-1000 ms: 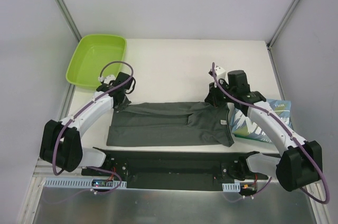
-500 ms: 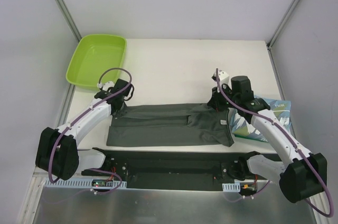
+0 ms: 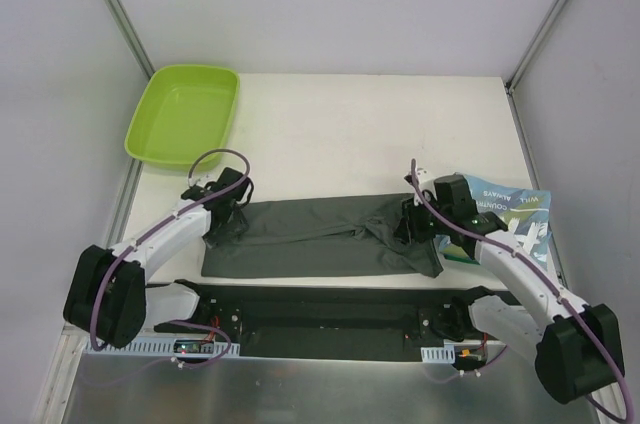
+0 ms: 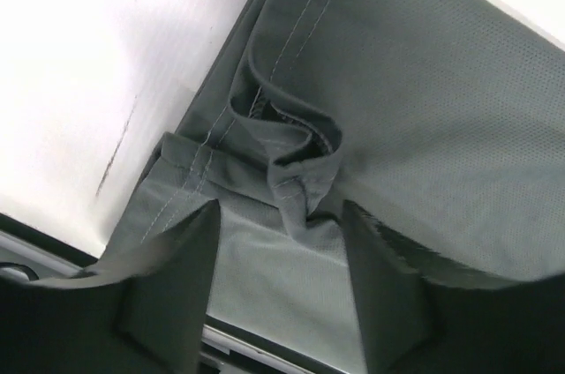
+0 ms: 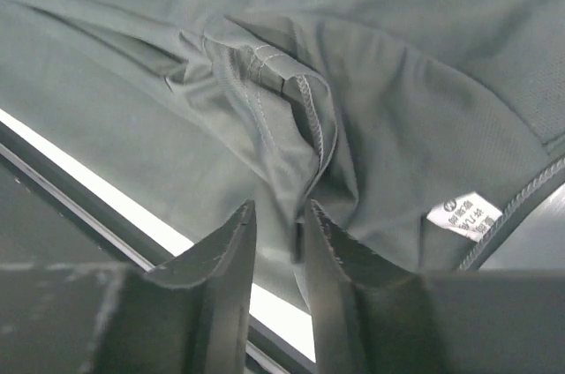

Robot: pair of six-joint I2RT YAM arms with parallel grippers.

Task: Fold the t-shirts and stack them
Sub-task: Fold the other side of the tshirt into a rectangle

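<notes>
Top external: dark grey t-shirt lies folded into a long strip along the near edge of the table, roughly centred, collar end to the right. Light blue t-shirt with white lettering sits at the right edge, near the grey one's collar end and partly under the right arm. Lime-green tray is at the far left corner, apart from both shirts. Left gripper is down on the strip's left end, right gripper on its right end.

Left wrist: fingers stand wide apart. A bunched hem fold sits between them and doesn't look pinched.

Right wrist: fingers are only narrowly parted. A stitched hem fold drops into the gap and looks loose, not clamped. White neck label shows just right of them.
</notes>
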